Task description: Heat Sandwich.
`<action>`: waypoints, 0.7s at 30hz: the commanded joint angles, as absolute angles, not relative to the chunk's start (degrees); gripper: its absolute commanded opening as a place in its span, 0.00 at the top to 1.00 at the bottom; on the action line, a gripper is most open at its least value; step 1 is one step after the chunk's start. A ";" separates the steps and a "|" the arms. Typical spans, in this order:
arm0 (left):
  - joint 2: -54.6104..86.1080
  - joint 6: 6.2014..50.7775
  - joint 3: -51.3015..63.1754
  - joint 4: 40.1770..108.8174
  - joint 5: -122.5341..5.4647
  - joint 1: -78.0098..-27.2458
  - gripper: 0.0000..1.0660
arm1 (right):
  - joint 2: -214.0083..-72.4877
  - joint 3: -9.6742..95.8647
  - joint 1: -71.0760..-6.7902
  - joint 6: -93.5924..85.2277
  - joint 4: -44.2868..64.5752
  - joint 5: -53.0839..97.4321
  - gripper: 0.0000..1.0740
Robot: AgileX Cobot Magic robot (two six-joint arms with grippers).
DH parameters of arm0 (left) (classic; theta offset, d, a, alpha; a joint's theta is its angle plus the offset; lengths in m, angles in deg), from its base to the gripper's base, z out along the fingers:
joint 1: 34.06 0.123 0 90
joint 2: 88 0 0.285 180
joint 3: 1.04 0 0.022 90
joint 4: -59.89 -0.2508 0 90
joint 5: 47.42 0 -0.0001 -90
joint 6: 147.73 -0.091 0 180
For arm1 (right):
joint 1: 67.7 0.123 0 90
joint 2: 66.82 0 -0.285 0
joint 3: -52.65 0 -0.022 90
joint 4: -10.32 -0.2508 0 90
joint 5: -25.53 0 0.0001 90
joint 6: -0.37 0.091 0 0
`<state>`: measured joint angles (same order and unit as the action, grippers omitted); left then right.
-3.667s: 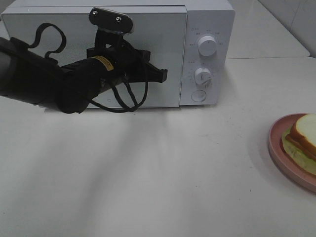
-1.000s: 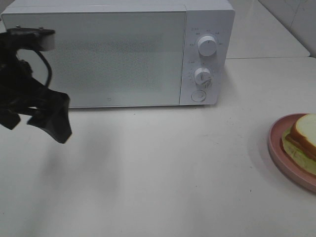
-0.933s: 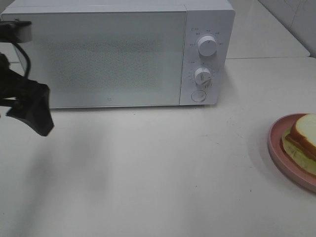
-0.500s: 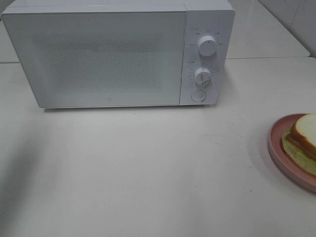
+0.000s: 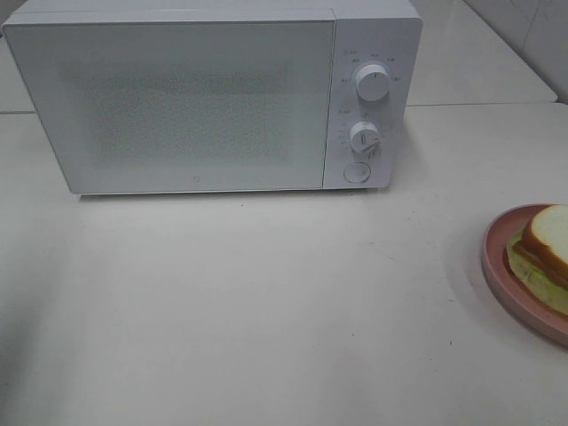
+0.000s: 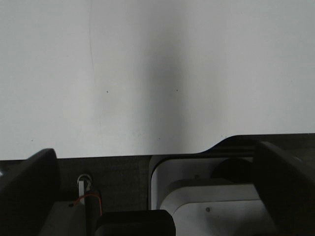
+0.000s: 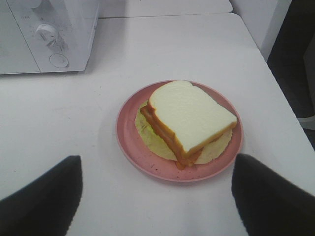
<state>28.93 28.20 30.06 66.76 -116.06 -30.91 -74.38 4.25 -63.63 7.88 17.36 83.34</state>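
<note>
One sandwich [image 7: 189,119] on one pink plate [image 7: 129,142], table's right edge; one microwave [image 5: 195,98], door apparently closed. Right gripper [image 7: 155,196] fingers spread above plate; left gripper [image 6: 157,189] spread, wrist views only.

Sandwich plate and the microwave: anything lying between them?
No. Between the pink plate and the microwave is bare table, shown in the right wrist view.

Neither arm is showing in the high view. The left hand [image 6: 157,196] is holding its two dark fingers [image 6: 29,191] spread as wide as they go, with nothing between them. The right hand [image 7: 157,201] is also standing open, its fingers [image 7: 42,196] wide apart and empty, gripping nothing.
</note>
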 commanded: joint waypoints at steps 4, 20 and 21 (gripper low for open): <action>44.22 27.57 36.13 67.16 -111.42 -30.63 0.07 | -72.83 4.13 -64.09 7.48 17.31 82.59 0.30; 71.73 26.83 45.70 67.16 -109.53 -30.63 0.07 | -72.83 4.13 -64.09 7.48 17.31 82.59 0.30; 74.94 26.83 46.67 67.16 -109.13 -30.63 0.07 | -72.83 4.13 -64.09 7.48 17.31 82.59 0.30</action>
<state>72.47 26.94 45.99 66.82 -110.33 -30.91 -74.38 4.25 -63.63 7.88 17.36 83.34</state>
